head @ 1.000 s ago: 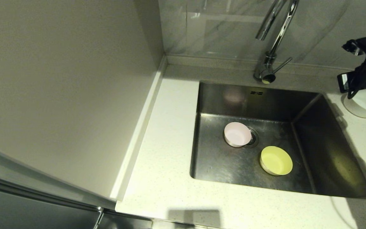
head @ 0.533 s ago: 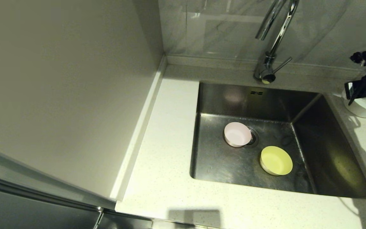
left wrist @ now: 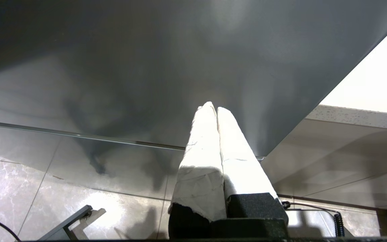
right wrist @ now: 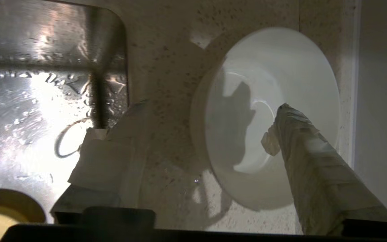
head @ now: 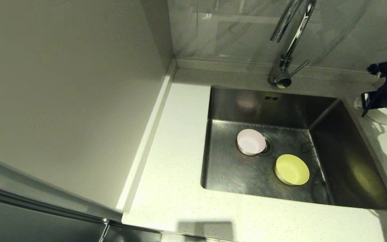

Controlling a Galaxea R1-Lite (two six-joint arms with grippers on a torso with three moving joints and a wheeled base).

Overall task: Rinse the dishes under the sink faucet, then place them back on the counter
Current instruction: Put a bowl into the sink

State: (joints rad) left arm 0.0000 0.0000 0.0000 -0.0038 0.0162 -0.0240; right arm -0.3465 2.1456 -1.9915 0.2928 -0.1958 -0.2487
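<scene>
The pale pink bowl sits by the drain in the sink, and the yellow-green bowl rests on the sink floor to its right. On the counter right of the sink rests the white bowl, mostly hidden by the arm in the head view. My right gripper is open over it. One finger reaches over the bowl's inside, and the other finger is outside it above the counter. My left gripper is shut and empty, parked below the counter. The chrome faucet stands behind the sink.
A tall pale cabinet side walls off the left of the counter. Grey marbled tiles rise behind the faucet. The sink's right wall slopes up toward the strip of counter that carries the white bowl.
My right arm has moved right and down towards the counter. The white bowl under it has stayed where it was, resting on the counter.
</scene>
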